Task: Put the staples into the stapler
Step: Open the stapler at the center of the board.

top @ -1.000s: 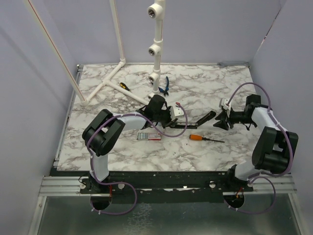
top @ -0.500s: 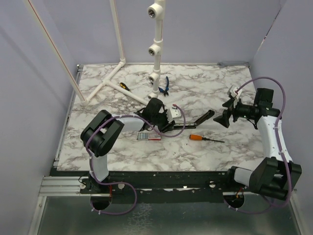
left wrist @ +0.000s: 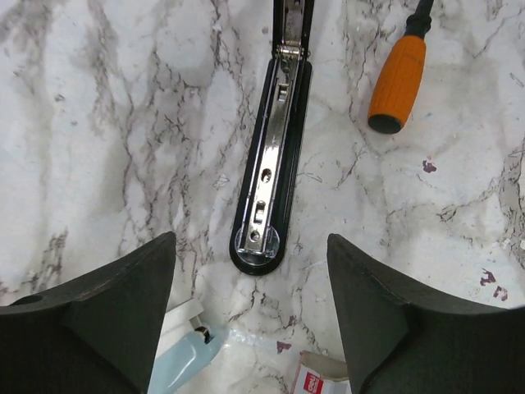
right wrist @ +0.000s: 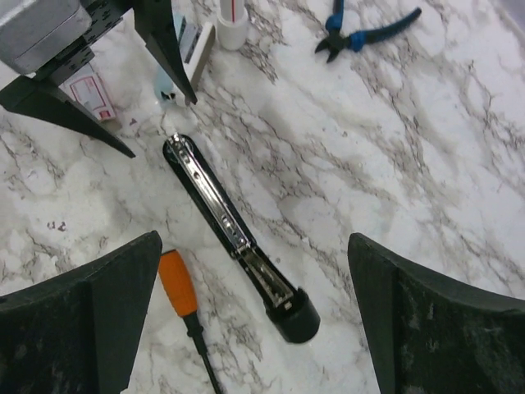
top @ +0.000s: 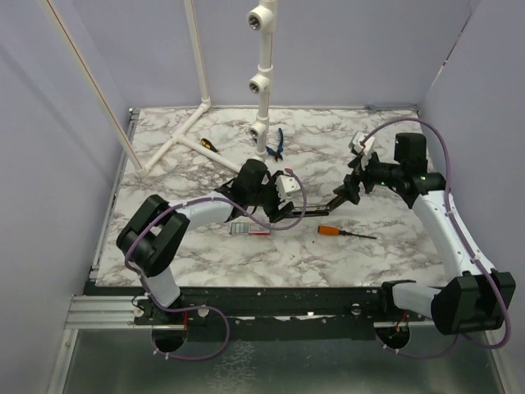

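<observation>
Staple box [top: 248,229], white with red marking, lies flat on the marble table [top: 164,246] left of centre in the top view. Just right of it, your left gripper [left wrist: 254,328] hangs with fingers spread, grasping nothing, over the near tip of the stapler [left wrist: 269,176]. The stapler lies open at mid-frame, top arm slanting up, metal channel facing up. Below its right end rests the orange-handled screwdriver [top: 330,231]. Further right, your right gripper [right wrist: 254,316] is spread wide and empty above the stapler's black end.
</observation>
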`<state>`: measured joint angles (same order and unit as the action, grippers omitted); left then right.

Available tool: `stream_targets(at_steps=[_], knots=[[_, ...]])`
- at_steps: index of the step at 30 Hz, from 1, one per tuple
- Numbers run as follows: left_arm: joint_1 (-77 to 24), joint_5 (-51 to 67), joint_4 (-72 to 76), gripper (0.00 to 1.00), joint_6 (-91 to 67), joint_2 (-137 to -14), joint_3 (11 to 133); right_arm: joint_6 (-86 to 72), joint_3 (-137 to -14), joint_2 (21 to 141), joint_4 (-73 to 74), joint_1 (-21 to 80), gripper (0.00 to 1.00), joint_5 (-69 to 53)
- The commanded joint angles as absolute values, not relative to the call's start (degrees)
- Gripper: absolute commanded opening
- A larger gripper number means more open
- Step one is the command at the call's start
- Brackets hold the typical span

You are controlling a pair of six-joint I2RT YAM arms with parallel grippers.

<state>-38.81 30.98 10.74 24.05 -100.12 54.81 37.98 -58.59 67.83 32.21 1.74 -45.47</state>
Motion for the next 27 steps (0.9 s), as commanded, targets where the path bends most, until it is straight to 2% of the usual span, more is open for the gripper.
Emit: stream_targets(at_steps=[1,8,18,23,27], knots=[[-37.31,30.2,11.29,0.75,27.08,-93.46,51.67,34.48,-62.93,71.58,27.93,8.13,1.0,-37.84],[-32.55,25.63,7.48,0.73,26.98,-87.06,47.32,33.17,-63.14,77.95,23.02,16.79,1.0,-32.04],[-21.34,29.8,8.86,0.74,19.62,-80.85,42.5,29.57,-61.33,87.26,14.35,28.92,1.0,-26.76],[-20.7,30.88,9.65,0.72,19.26,-79.18,40.82,28.69,-61.61,90.27,12.52,29.4,1.0,-19.89],[-22.71,34.75,10.73,0.67,22.86,-79.74,40.15,32.71,-58.34,86.56,13.12,29.36,1.0,-17.83]])
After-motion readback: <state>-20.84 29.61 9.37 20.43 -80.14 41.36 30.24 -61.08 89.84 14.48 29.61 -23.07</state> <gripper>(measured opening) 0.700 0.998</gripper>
